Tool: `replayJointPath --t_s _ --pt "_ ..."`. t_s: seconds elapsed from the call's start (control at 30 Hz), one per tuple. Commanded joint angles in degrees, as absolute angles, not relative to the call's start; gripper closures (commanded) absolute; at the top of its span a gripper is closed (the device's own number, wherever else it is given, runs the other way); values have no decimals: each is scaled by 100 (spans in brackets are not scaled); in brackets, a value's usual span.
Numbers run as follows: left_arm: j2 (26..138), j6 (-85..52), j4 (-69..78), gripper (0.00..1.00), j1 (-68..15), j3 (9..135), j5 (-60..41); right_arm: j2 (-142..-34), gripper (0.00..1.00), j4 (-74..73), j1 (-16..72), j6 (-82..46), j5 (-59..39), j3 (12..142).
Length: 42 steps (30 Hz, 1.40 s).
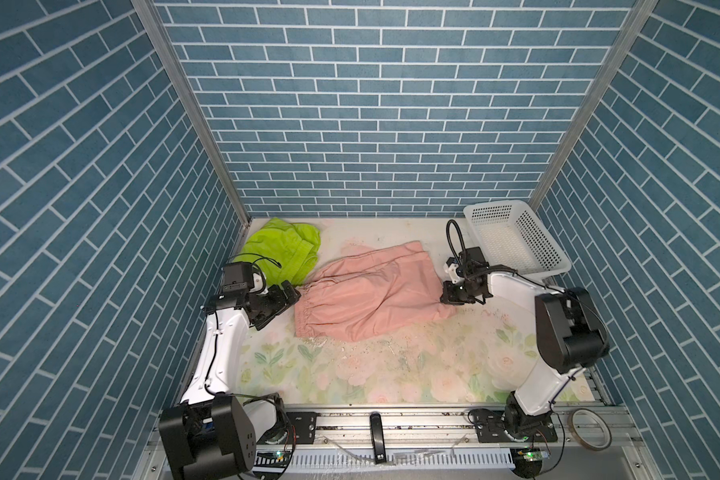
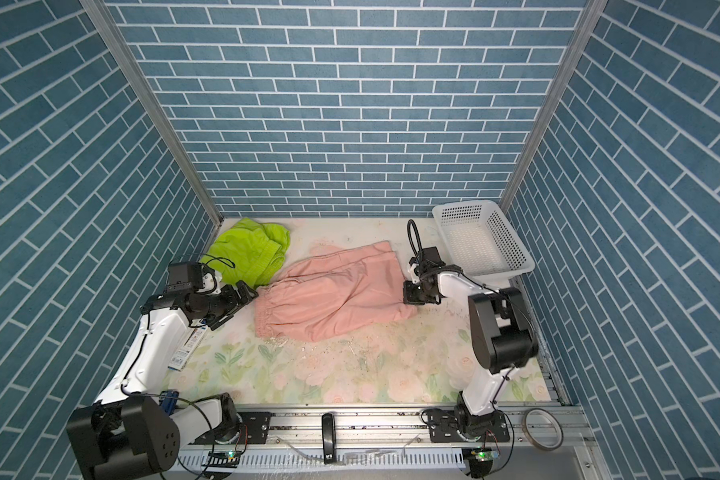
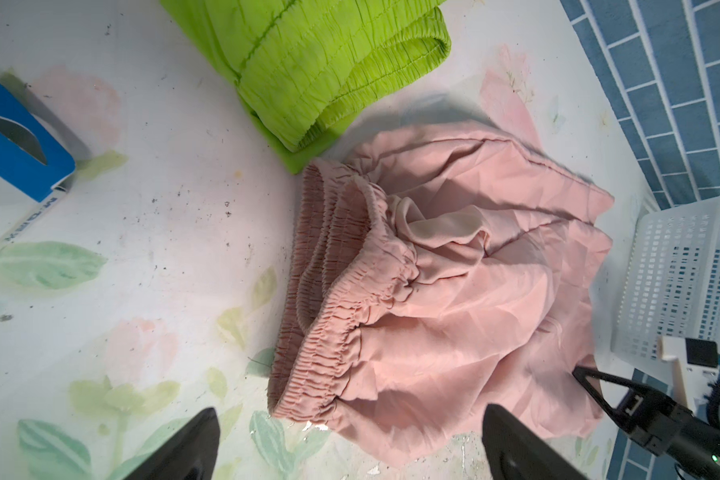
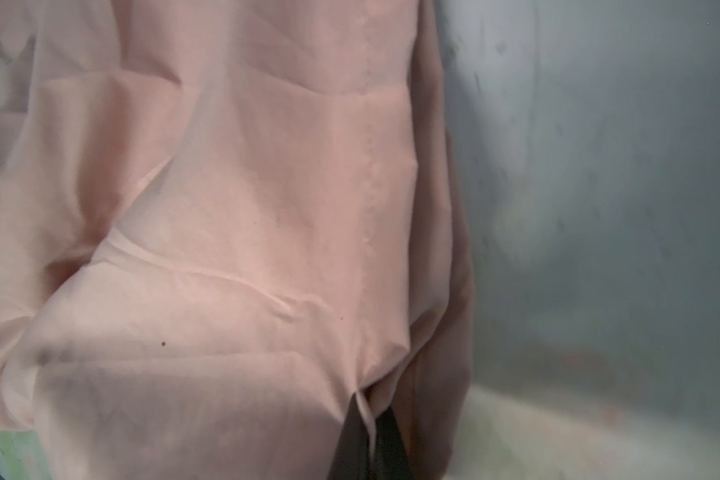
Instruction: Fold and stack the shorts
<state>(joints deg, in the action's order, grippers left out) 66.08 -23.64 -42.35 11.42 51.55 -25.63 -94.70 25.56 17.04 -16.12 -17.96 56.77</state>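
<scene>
floral surface (image 1: 391,374), mid-frame: pink shorts (image 1: 362,299), thin and limp; right jaws clamp the hem corner (image 1: 441,309), left jaws apart beside the waistband (image 1: 304,309), probably the firmest hold.

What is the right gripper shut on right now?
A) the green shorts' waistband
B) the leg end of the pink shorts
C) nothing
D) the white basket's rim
B: the right wrist view shows the right gripper pinching a fold of the pink shorts, and both top views place it at their leg end.
</scene>
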Motion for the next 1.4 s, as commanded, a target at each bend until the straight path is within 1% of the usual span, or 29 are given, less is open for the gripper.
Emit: replayJointPath --t_s 0.0,0.03,0.07,0.1,0.13,0.2,0.23,0.3,0.37,0.4,0.53,0.73,0.83,0.93,1.03,1.07,1.1,1.13,1.2,1.23,1.37 --pt "6631 -2171 -4544 0 745 5377 -2473 -8544 100 3304 1696 -2319 -1330 5051" --pt "6689 -2179 -4500 0 547 5403 -2443 -8283 100 3368 1694 -2452 -1249 4860" --pt "6752 -2202 -4412 0 373 5414 -2451 -8069 93 3404 1696 -2538 -1188 4734" --pt "6843 -2271 -4255 0 182 5408 -2516 -7855 75 3436 1701 -2605 -1101 4612" --pt "6909 -2367 -4043 0 11 5382 -2664 -7664 61 3510 1696 -2652 -972 4545" --pt "7040 -2617 -3496 0 -263 5289 -2949 -7396 49 3741 1696 -2692 -736 4523" --pt "7089 -2776 -3203 0 -403 5222 -3038 -7274 46 3910 1696 -2742 -616 4539" --pt "7216 -2959 -2772 0 -693 5145 -3082 -7133 43 4267 1675 -2889 -396 4586" --pt "7385 -3026 -2486 0 -943 5109 -3031 -7022 42 4349 1679 -2988 -470 4495" --pt "7488 -3060 -2315 0 -1024 5054 -2971 -6937 42 4262 1679 -3076 -716 4367" --pt "7978 -3022 -2003 0 -1028 4928 -2769 -6628 42 3499 1725 -3601 -1251 3625" --pt "8514 -2830 -1978 0 -1015 4992 -2573 -6383 41 2718 1792 -3928 -1276 3064" --pt "8637 -2849 -1926 0 -993 4932 -2598 -6380 40 2012 1797 -4103 -1617 2776" --pt "8687 -2864 -1883 0 -950 4840 -2592 -6431 42 1478 1837 -4298 -1924 2558" --pt "8723 -2857 -1820 0 -901 4775 -2601 -6485 51 1315 1841 -4347 -2121 2486" --pt "8745 -2847 -1826 0 -881 4774 -2610 -6495 57 1361 1839 -4301 -2159 2522" --pt "8770 -2832 -1821 0 -863 4775 -2620 -6508 67 1505 1837 -4216 -2143 2604" --pt "8795 -2821 -1811 0 -848 4773 -2636 -6513 79 1737 1834 -4105 -2072 2739" --pt "8828 -2802 -1787 0 -827 4780 -2637 -6495 97 2326 1833 -3862 -1762 3088" --pt "8841 -2774 -1777 0 -822 4777 -2631 -6495 100 2705 1837 -3683 -1546 3310" --pt "8885 -2633 -1852 0 -800 4777 -2453 -6559 100 3996 1837 -2953 -709 4200"
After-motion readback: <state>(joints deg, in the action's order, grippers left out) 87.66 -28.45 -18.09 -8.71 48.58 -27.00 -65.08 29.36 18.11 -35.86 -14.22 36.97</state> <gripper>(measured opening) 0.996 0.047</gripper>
